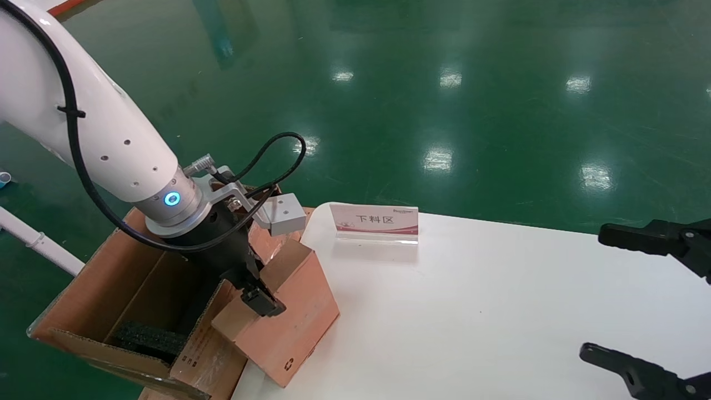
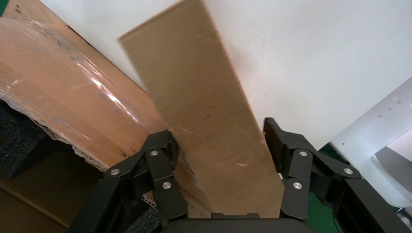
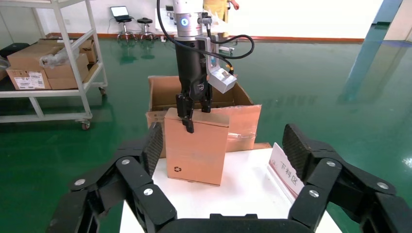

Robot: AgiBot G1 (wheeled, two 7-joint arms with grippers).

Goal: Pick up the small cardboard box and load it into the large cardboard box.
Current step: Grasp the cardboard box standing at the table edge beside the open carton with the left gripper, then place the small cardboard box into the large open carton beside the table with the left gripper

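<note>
Small cardboard box (image 1: 289, 316) pinched across its narrow top by left gripper (image 1: 253, 291), tilted at table (image 1: 500, 311) edge, 3 o'clock of large cardboard box (image 1: 111, 311), ready to lift in. Right gripper (image 1: 639, 300) idle, fingers spread.

A glossy green floor (image 1: 444, 83) mirrors ceiling lights around the white counter (image 1: 500, 311), with a white shelving rack (image 3: 63, 58) of cartons beyond.

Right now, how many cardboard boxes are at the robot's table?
2. The small box, gripped by the left jaws, stands on the table's edge; the large box sits open beside it.
</note>
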